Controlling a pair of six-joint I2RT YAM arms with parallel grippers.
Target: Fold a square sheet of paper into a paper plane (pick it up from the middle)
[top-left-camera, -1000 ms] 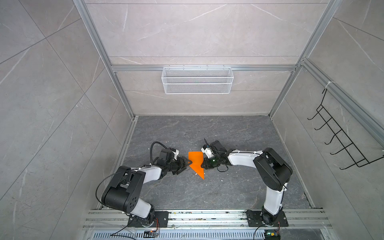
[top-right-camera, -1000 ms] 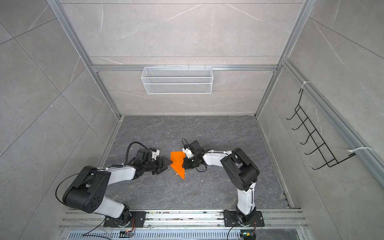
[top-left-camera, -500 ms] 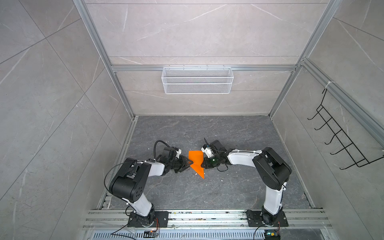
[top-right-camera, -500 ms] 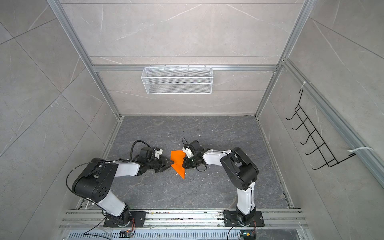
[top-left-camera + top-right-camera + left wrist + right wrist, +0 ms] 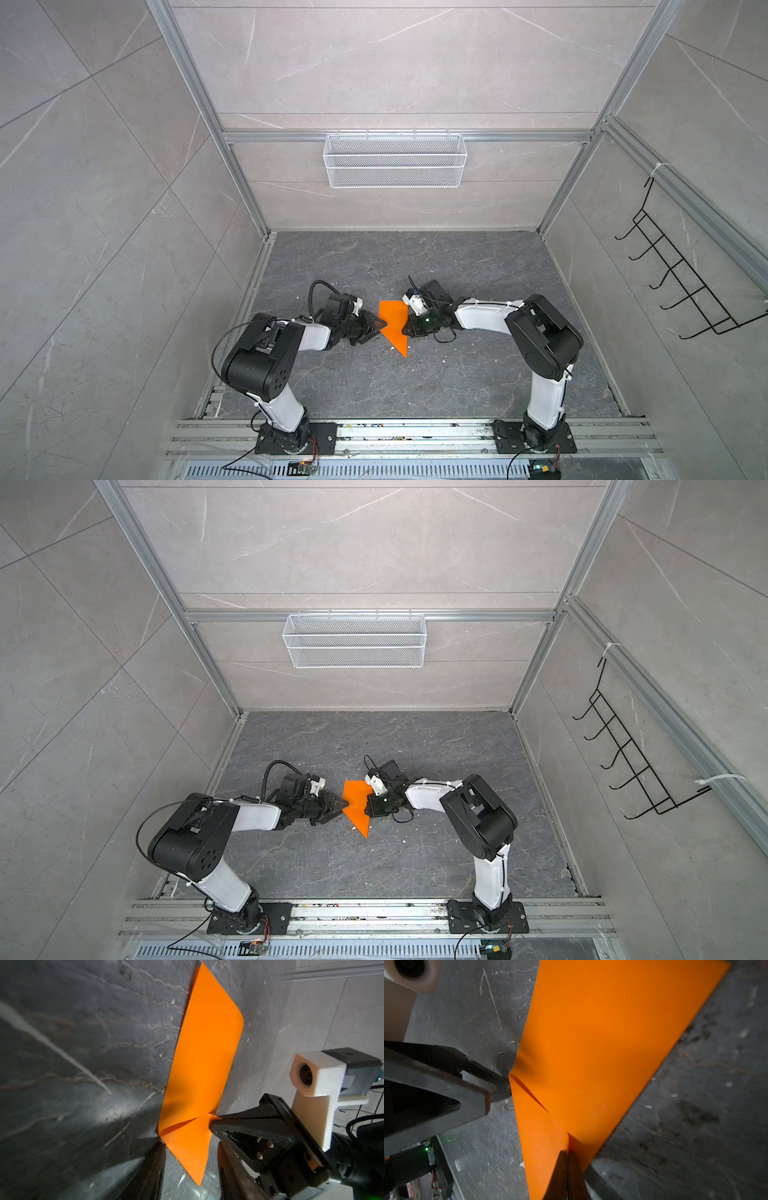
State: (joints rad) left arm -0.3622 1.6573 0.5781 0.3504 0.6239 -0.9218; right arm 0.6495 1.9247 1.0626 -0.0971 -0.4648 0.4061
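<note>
The square sheet of paper (image 5: 392,322) (image 5: 356,802), bright orange and partly folded, lies near the middle of the dark marbled counter (image 5: 415,382), between the two arms. In both top views its broad end faces the back wall and it narrows to a point toward the front rail. In the wrist views a flap (image 5: 187,1142) is turned over along a diagonal crease and curls slightly off the surface.

The right gripper (image 5: 405,332) (image 5: 568,1153) is pressed together, pinching the sheet's edge where the crease ends. The left gripper (image 5: 379,326) (image 5: 191,1147) stands spread. Its fingers (image 5: 154,1167) straddle the flap's pointed corner, and one knurled tip (image 5: 501,1089) touches the fold at the opposite edge.

A white wire basket (image 5: 395,166) hangs on the back wall, and a black hook rack (image 5: 681,282) on the right wall.
</note>
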